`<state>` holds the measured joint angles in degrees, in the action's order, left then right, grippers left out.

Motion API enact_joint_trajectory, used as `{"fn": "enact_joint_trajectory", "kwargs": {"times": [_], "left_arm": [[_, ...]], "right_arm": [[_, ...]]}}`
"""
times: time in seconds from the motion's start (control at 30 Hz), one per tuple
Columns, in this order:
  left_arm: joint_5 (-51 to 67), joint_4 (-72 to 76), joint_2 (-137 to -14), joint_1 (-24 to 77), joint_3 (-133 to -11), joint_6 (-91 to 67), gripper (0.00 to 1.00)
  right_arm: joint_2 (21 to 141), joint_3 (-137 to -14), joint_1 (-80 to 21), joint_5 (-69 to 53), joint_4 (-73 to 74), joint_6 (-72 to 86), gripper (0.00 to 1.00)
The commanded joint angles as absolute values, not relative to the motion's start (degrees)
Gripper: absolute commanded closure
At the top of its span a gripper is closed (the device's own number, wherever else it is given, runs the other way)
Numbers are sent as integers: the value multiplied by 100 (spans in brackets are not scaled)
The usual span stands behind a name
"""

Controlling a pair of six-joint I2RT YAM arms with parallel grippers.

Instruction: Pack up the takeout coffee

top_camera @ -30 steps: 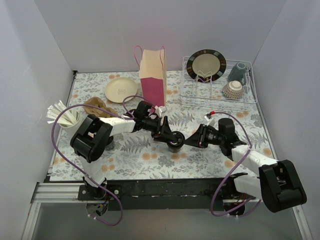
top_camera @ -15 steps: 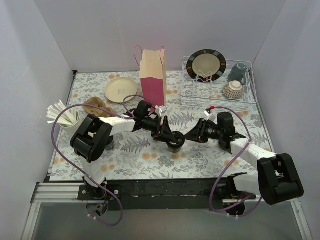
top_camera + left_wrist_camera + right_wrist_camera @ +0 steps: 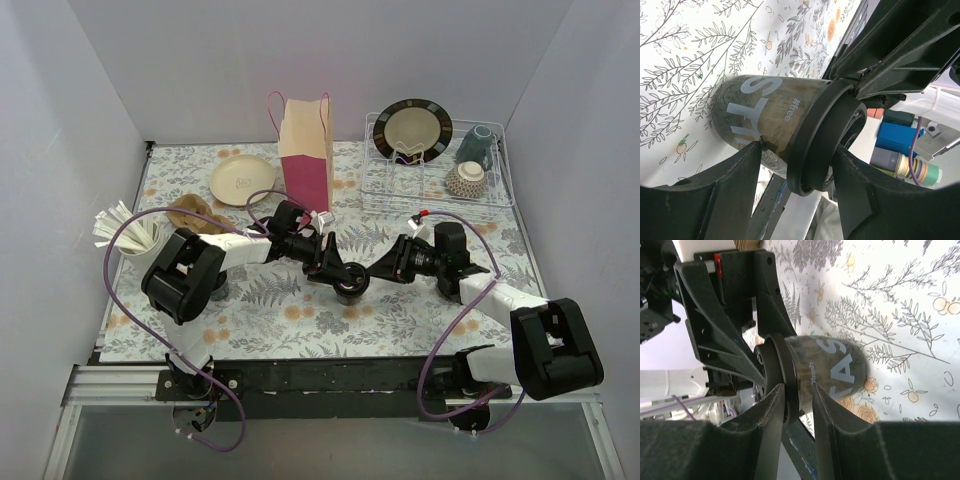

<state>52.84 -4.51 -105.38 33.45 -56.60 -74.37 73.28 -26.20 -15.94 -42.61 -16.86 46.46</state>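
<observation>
The takeout coffee (image 3: 350,288), a small dark cup with a black lid, stands on the floral cloth between both arms. My left gripper (image 3: 338,272) reaches it from the upper left, rolled on its side. In the left wrist view one finger (image 3: 752,165) presses the cup wall (image 3: 770,110) and the other sits against the lid (image 3: 810,145), so this gripper (image 3: 798,147) is shut on the cup. My right gripper (image 3: 374,270) comes from the right. Its jaws (image 3: 798,389) stand open astride the lid rim (image 3: 775,360), with cup wall (image 3: 835,365) showing between rim and finger. The pink paper bag (image 3: 307,150) stands upright behind.
A wire dish rack (image 3: 440,190) with a dark-rimmed plate (image 3: 412,128) and bowls is at the back right. A cream plate (image 3: 243,180) lies left of the bag. A brown holder (image 3: 195,212) and a cup of white strips (image 3: 130,238) are at the left edge.
The right arm has swung a little towards the back, and its jaws have widened at the lid. The left arm and the cup have not moved.
</observation>
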Motion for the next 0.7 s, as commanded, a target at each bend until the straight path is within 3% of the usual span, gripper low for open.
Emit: {"fn": "enact_joint_trajectory", "kwargs": {"times": [0.0, 0.67], "left_arm": [[3348, -1494, -11224, 3454, -5229, -6741, 47], [3384, -1512, -11338, 3454, -5326, -6724, 48]], "right_arm": [[7120, -2567, -1652, -3797, -1995, 4930, 64], [7242, -2083, -1925, -3867, -2795, 5203, 66]]}}
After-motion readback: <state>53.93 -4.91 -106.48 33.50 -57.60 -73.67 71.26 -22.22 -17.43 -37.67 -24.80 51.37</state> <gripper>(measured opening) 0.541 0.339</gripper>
